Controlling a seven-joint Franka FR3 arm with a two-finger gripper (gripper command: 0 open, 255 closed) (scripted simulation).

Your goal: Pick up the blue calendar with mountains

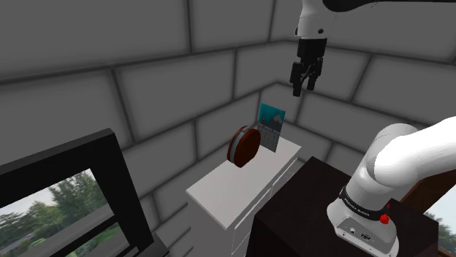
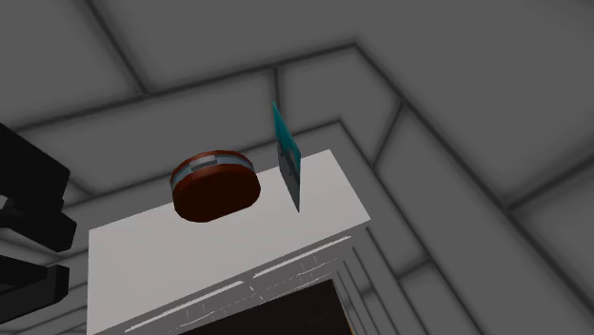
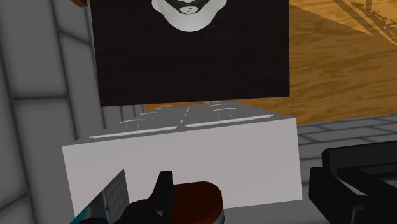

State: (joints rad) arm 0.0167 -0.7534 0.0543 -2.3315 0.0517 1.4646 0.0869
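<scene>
Your gripper (image 1: 305,82) hangs open and empty, well above the blue calendar (image 1: 271,125) — thin, upright at the white chest's (image 1: 234,190) far end, just beside 1 round brown tin (image 1: 243,146). Descend off-line and a finger could topple it — or hit the tin.

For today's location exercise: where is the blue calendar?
In the shoulder view, the calendar stands at the far end of the white dresser, just right of the round brown object.

readable text: none | blue-and-grey calendar card (image 1: 272,125), centre of shoulder view: faint grid, no legible numbers | black band (image 1: 362,206) on white arm base, lower right: white lettering too small to read
</scene>
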